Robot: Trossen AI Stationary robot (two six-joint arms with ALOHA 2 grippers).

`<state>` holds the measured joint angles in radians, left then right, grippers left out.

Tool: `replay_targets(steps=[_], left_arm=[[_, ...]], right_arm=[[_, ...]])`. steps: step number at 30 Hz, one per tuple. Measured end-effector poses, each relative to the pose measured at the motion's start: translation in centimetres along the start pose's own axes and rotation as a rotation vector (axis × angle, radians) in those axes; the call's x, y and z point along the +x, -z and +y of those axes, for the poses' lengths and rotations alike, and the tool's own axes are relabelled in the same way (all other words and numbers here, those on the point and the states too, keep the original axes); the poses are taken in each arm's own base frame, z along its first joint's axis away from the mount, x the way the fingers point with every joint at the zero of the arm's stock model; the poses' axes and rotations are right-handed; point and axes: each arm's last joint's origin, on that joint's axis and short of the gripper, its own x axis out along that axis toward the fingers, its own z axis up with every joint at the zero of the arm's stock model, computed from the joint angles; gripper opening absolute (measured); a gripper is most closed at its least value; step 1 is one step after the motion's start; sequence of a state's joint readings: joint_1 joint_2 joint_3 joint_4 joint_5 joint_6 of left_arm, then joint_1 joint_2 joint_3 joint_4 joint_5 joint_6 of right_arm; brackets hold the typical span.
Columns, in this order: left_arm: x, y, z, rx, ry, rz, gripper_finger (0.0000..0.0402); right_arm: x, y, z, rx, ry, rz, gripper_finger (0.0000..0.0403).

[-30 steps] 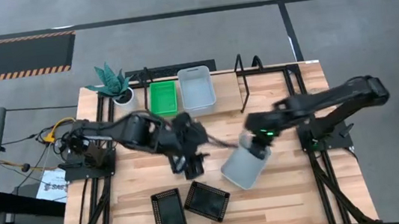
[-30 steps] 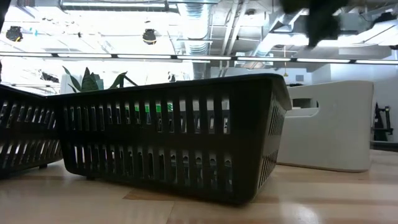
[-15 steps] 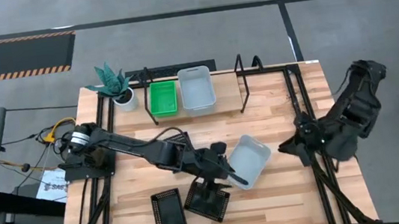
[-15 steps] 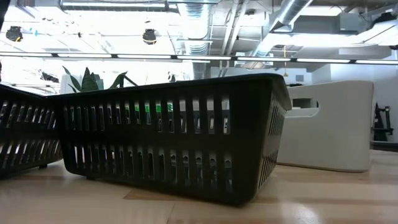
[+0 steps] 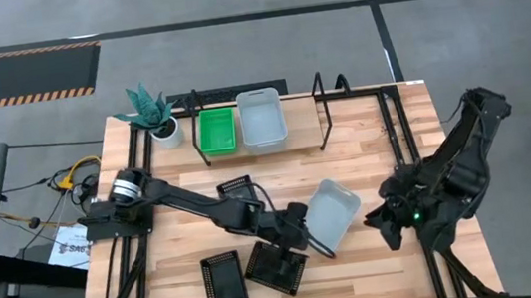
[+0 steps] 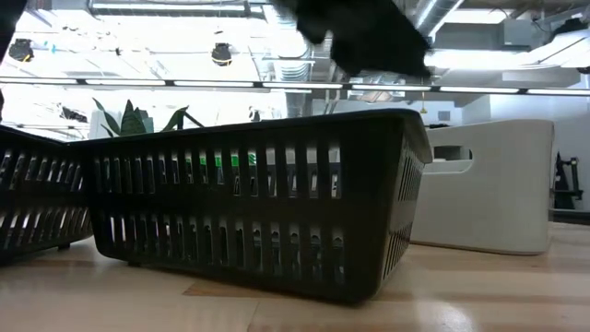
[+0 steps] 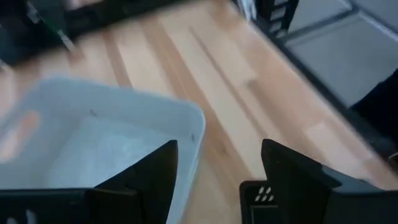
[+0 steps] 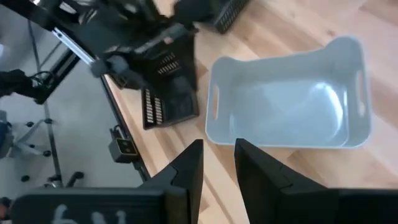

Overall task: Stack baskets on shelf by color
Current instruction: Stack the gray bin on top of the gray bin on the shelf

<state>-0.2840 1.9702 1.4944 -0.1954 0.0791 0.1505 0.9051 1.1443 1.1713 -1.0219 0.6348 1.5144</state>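
Shelf spans the table's far edge, holding a green basket and a white basket side by side. Another white basket lies mid-table; the left gripper, fingers spread, sits at its near-left rim. Right gripper waits right, fingers narrowly parted, empty. Black baskets lie near.
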Motion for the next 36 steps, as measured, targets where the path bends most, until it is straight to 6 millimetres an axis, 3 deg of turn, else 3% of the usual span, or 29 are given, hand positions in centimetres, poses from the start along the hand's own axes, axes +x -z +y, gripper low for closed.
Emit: replay_targets(steps=[9, 16, 34, 36], left_arm=[[2.8, 2.5, 1.1, -0.029, -0.017, 0.098, 0.022], [3.5, 4.0, 1.9, -0.053, -0.042, 0.187, 0.0205], [3.1, 5.3, 2.3, 0.011, -0.066, 0.324, 0.0013], [3.1, 5.3, 2.3, 0.01, -0.065, 0.327, 0.0005]], right_arm=[[0.8, 0.9, 0.7, 0.021, 0.001, 0.039, 0.0118], [0.8, 0.9, 0.8, 0.028, -0.01, 0.04, 0.0118], [0.7, 0.9, 0.8, 0.028, -0.01, 0.04, 0.0118], [0.7, 0.9, 0.8, 0.028, -0.011, 0.04, 0.0118]])
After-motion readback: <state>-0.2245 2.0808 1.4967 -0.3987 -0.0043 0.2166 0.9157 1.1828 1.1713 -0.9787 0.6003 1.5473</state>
